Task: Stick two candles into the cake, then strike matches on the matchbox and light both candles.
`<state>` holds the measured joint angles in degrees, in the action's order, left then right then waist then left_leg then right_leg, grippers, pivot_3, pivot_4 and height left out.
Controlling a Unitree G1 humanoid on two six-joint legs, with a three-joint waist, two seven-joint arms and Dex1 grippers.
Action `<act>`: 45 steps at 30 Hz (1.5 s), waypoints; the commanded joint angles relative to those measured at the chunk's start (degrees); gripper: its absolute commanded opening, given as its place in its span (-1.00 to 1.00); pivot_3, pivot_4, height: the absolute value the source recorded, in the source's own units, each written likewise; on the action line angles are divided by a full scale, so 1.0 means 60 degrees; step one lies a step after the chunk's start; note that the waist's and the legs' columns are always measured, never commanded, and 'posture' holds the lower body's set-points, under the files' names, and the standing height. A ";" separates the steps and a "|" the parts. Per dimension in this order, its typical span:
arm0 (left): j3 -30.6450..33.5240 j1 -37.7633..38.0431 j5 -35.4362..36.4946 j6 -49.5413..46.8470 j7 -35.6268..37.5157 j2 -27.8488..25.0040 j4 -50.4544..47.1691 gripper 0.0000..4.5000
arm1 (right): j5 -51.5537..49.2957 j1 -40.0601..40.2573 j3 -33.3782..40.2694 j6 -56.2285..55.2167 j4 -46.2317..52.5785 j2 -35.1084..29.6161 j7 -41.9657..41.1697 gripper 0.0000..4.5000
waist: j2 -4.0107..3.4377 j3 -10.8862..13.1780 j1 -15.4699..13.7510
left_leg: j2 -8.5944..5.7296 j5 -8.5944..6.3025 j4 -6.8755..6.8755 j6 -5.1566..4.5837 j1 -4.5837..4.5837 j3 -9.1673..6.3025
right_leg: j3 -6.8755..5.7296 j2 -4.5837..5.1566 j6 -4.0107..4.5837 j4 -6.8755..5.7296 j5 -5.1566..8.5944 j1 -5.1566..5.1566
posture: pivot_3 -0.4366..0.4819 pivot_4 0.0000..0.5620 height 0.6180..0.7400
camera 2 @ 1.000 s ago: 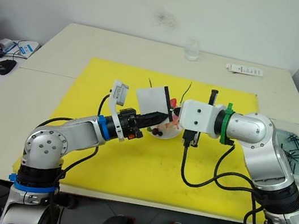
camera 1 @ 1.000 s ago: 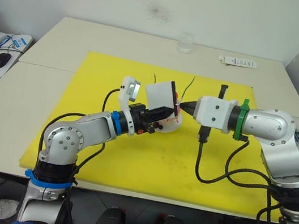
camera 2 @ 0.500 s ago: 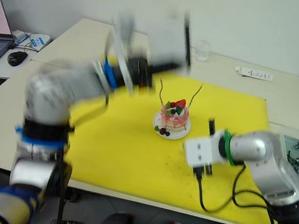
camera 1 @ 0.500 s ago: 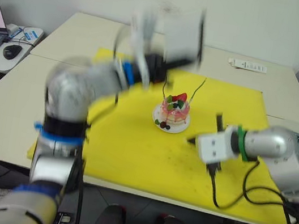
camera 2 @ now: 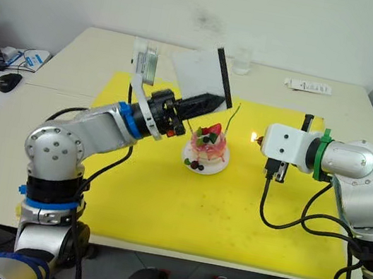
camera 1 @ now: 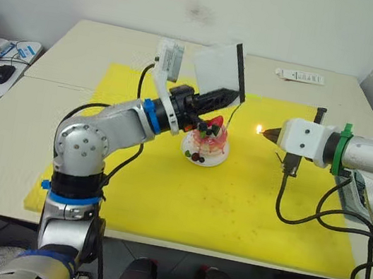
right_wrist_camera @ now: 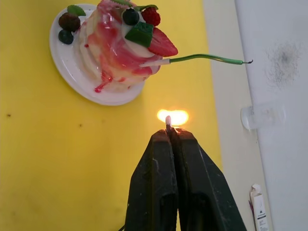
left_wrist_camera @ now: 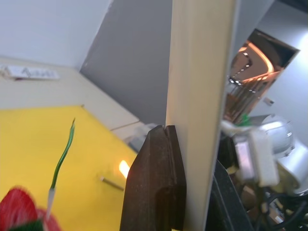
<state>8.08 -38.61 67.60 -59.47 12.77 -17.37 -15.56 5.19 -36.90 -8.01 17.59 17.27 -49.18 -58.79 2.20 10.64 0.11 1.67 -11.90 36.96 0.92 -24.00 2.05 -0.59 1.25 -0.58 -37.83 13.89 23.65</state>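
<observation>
I am seeing one cake (camera 2: pixel 206 148), two candles (right_wrist_camera: pixel 207 58) standing in it, one burning match (right_wrist_camera: pixel 168 119), and one matchbox (camera 2: pixel 201 77).

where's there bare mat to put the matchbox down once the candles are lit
The near half of the yellow mat, between the cake and the table's front edge, is bare. The left strip beside the left arm is partly free. Crowded: right of the cake, where the right gripper holds the burning match, and above it, where the matchbox hangs.
</observation>
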 commanded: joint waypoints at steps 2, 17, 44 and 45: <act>0.0041 0.0622 0.0392 -0.0088 -0.0323 0.0091 -0.0616 -1.00 | -0.0274 -0.0030 0.0363 0.0240 0.0604 0.0025 0.0189 -0.98 | 0.0002 0.0001 -0.0003 | 0.0000 0.0000 0.0005 0.0000 -0.0002 -0.0003 | -0.0005 0.0000 0.0001 -0.0003 -0.0001 0.0000 | -0.05 -0.47 1.00; 0.0100 0.3436 0.1709 -0.0543 -0.0443 -0.1457 -0.2591 -1.00 | -0.0635 -0.0449 -0.0005 0.0793 0.0626 0.1135 0.0937 -0.98 | 0.0001 0.0001 0.0000 | 0.0009 0.0000 0.0003 -0.0001 0.0022 -0.0015 | -0.0015 -0.0003 0.0035 -0.0013 0.0000 -0.0019 | -0.05 -0.47 1.00; 0.0334 0.6359 0.1748 0.1317 -0.0619 -0.2062 -0.3770 -1.00 | 0.0248 -0.2464 -0.1453 0.0278 -0.1909 0.4502 0.2769 -0.98 | 0.0001 0.0001 0.0000 | 0.0012 0.0000 -0.0003 -0.0002 0.0029 -0.0014 | -0.0019 -0.0001 0.0081 -0.0024 0.0016 -0.0015 | -0.05 -0.47 1.00; 0.0325 0.6359 0.1767 0.1330 -0.0637 -0.2065 -0.3775 -1.00 | 0.0257 -0.2475 -0.1454 0.0255 -0.1954 0.4532 0.2791 -0.98 | 0.0001 0.0001 0.0000 | 0.0011 0.0000 -0.0003 -0.0002 0.0029 -0.0014 | -0.0019 -0.0001 0.0081 -0.0024 0.0016 -0.0015 | -0.05 -0.47 1.00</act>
<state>9.73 -0.42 76.61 -52.84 9.15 -29.33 -35.74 6.09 -50.27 -17.06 20.36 4.92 -22.06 -42.82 2.21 10.65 0.11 1.74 -11.91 36.94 0.90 -23.83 1.97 -0.70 1.25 -0.10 -37.97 13.98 23.56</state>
